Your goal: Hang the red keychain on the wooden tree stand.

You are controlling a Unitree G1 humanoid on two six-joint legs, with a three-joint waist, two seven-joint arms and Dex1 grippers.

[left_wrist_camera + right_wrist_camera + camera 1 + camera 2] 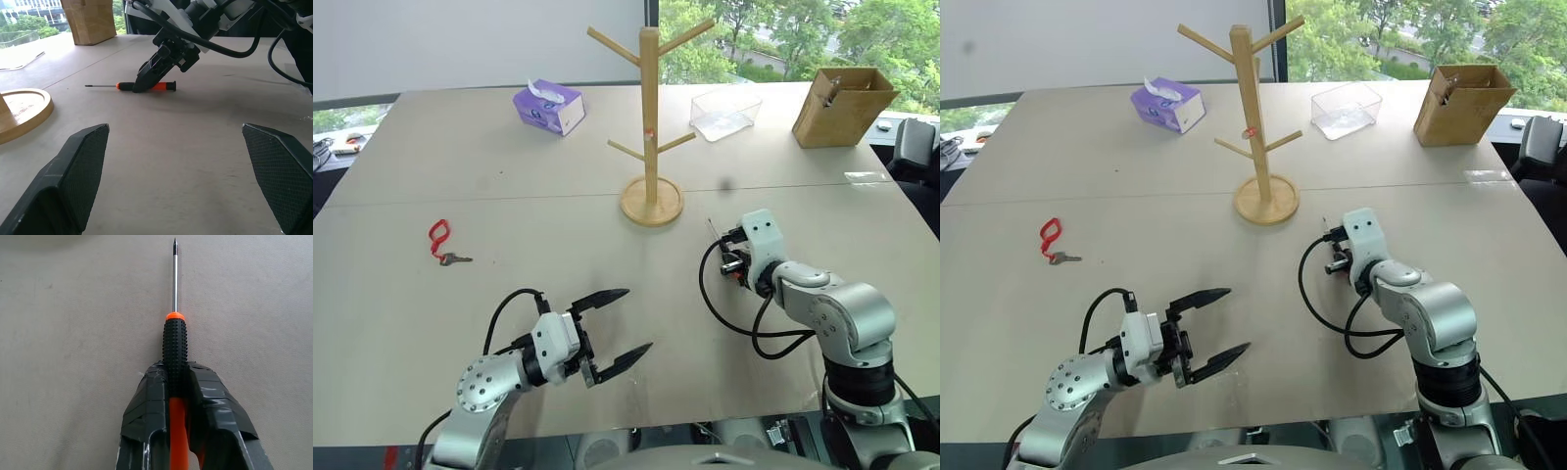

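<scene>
While the right gripper is clenched on an orange-and-black screwdriver, the left gripper hangs released. The small red strap keychain lies untouched on the beige desk; light, limp, best pinched at its loop.

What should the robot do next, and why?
Probably open the right tool and let go of the screwdriver, because that is the wrong thing: it is clamped on the handle, which lies flat on the table. The red keychain lies untouched on the robot's left, nearer the open left tool, and the wooden tree stand has bare pegs.
</scene>
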